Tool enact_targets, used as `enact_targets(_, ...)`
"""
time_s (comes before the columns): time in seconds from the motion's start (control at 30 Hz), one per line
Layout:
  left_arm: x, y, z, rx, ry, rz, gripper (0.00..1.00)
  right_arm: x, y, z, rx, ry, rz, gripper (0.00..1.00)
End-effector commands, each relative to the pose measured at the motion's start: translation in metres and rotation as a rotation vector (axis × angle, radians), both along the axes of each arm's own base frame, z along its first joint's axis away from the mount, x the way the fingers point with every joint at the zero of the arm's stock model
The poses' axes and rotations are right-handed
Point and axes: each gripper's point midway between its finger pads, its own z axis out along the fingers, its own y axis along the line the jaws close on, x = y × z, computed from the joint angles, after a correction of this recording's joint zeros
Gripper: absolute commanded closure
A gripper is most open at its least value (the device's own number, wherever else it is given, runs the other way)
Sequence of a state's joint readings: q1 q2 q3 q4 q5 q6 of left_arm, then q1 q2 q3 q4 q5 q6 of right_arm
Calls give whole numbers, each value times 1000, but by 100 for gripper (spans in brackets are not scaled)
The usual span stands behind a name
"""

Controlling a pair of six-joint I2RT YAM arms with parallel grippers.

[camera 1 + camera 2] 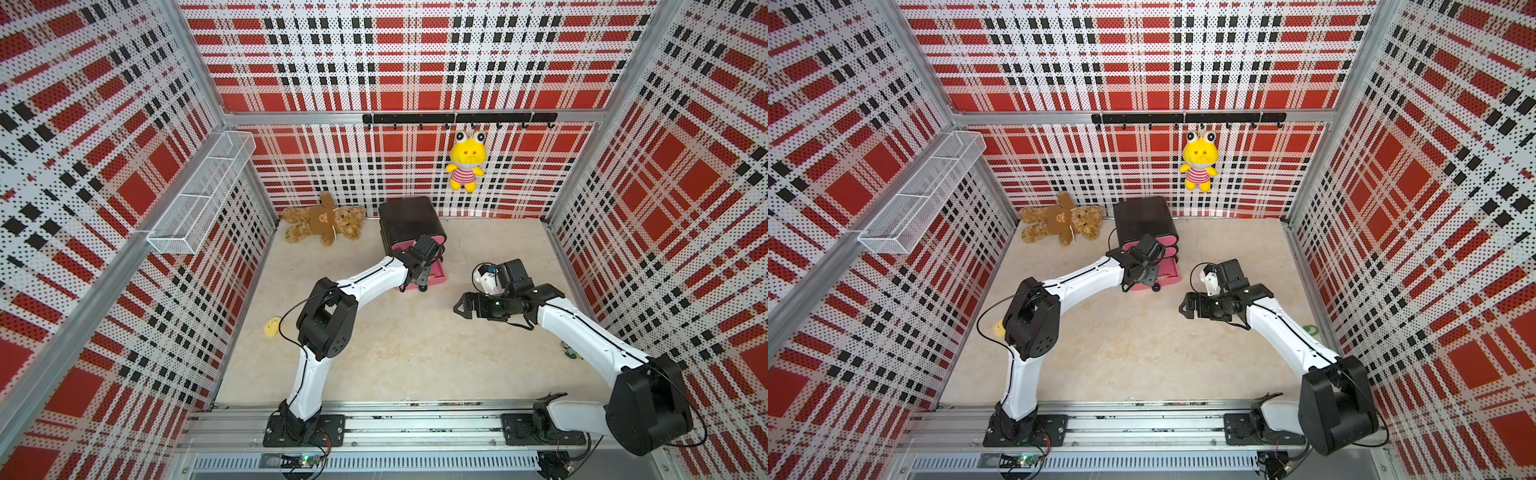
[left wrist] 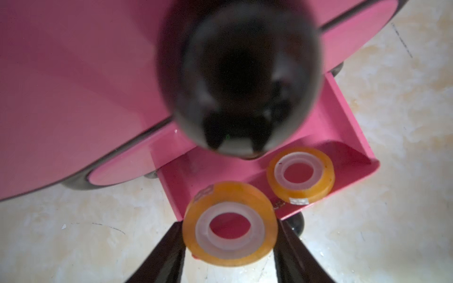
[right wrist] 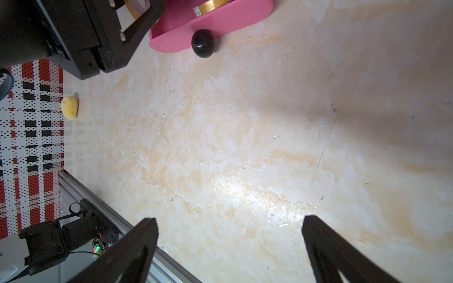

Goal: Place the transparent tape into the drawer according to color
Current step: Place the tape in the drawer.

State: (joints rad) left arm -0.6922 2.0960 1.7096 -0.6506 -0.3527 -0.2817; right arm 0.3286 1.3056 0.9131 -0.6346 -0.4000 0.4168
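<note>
The left gripper (image 2: 230, 232) is clamping an orange tape (image 2: 232, 193) by its outer rim, one finger on each side, and is holding it above the open bottom drawer (image 2: 343, 117) of the chest (image 1: 409, 220). The ring is hanging over the drawer's front corner rather than over its middle, and pink floor is showing through the core. A second orange tape (image 2: 311, 193) is lying flat inside the same drawer, near its front wall, apart from the held one. So the step in hand looks like the drop of the matching orange ring. No other rings are showing outside the chest, which suggests the sorting is nearing its end. The right gripper (image 3: 229, 219) is hovering over bare table (image 3: 245, 134) with its jaws wide apart and nothing between them. The next move is probably calling for a short shift inward, so the ring clears the front lip and the lying ring. Then the fingers should part low enough that it does not bounce out.
</note>
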Motion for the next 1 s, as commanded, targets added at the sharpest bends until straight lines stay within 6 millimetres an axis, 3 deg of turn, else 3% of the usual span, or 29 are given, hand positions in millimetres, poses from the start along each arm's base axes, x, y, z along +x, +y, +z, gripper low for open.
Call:
enact_targets(0.0,8,5,-6,22,-28,12,100,-1,-4,5,6,-13,-17,0)
enact_targets(0.47,11,8,-24,59,-24,16,100,-1,-4,7,5,-20,-17,0)
enact_targets(0.67,12,10,-27,56,-17,15,68,-1,-4,9,5,-22,-16,0)
enact_targets(0.97,11,10,-17,55,-37,13,37,0,-4,11,6,-28,-18,0)
